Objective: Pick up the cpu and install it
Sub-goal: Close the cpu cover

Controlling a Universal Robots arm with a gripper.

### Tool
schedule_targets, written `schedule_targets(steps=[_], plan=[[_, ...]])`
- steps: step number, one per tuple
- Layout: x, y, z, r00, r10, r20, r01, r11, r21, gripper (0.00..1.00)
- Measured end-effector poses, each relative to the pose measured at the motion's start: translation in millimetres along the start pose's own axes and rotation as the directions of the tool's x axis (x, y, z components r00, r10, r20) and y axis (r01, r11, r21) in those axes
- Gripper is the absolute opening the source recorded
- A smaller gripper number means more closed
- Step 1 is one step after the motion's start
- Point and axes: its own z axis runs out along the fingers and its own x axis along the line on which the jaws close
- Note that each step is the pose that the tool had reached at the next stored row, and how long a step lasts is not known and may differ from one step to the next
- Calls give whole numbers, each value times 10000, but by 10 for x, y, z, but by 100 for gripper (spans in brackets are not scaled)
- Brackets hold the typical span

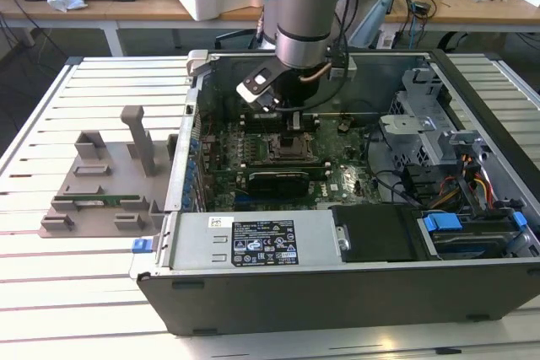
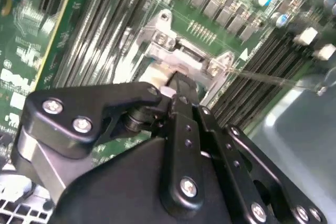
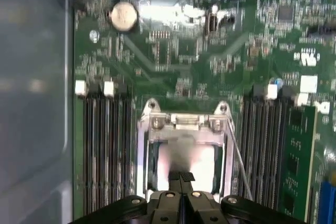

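The cpu (image 3: 202, 163) is a silvery-grey plate lying flat inside the metal socket frame (image 3: 184, 123) on the green motherboard. My gripper (image 3: 181, 176) hangs straight over it with its two black fingers pressed together, the tips right at the plate's surface; I cannot tell whether they touch it. In the second wrist view the gripper (image 2: 176, 85) points at the same socket frame (image 2: 181, 56), and a pale edge of the cpu (image 2: 156, 72) shows beside the tips. In the exterior view the gripper (image 1: 295, 124) reaches down into the open computer case above the socket (image 1: 294, 151).
Memory slots flank the socket, with a green memory module (image 3: 296, 156) in one of them. A thin wire lever (image 3: 236, 150) runs along the socket's side. A grey fixture (image 1: 101, 183) sits outside the case at the exterior view's left. Drive cages and cables (image 1: 456, 166) crowd the exterior view's right.
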Motion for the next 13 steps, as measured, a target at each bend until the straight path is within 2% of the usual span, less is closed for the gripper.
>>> schedule_targets(steps=[1, 3, 6, 9, 11, 12, 13], plan=[[-1, 65, -4, 10000, 0, -1, 0, 10000, 15, 11], [-1, 99, -41, 10000, 0, -2, 0, 10000, 15, 11], [0, 93, -201, 10000, 2, -2, -2, 10000, 16, 11], [3, 78, -475, 10000, 0, -1, 0, 10000, 16, 11], [5, 70, -617, 10000, 1, -2, -1, 10000, 16, 11], [6, 65, -712, 10000, 1, -1, -1, 10000, 16, 11], [6, 63, -741, 10000, 0, -2, 0, 10000, 16, 11]])
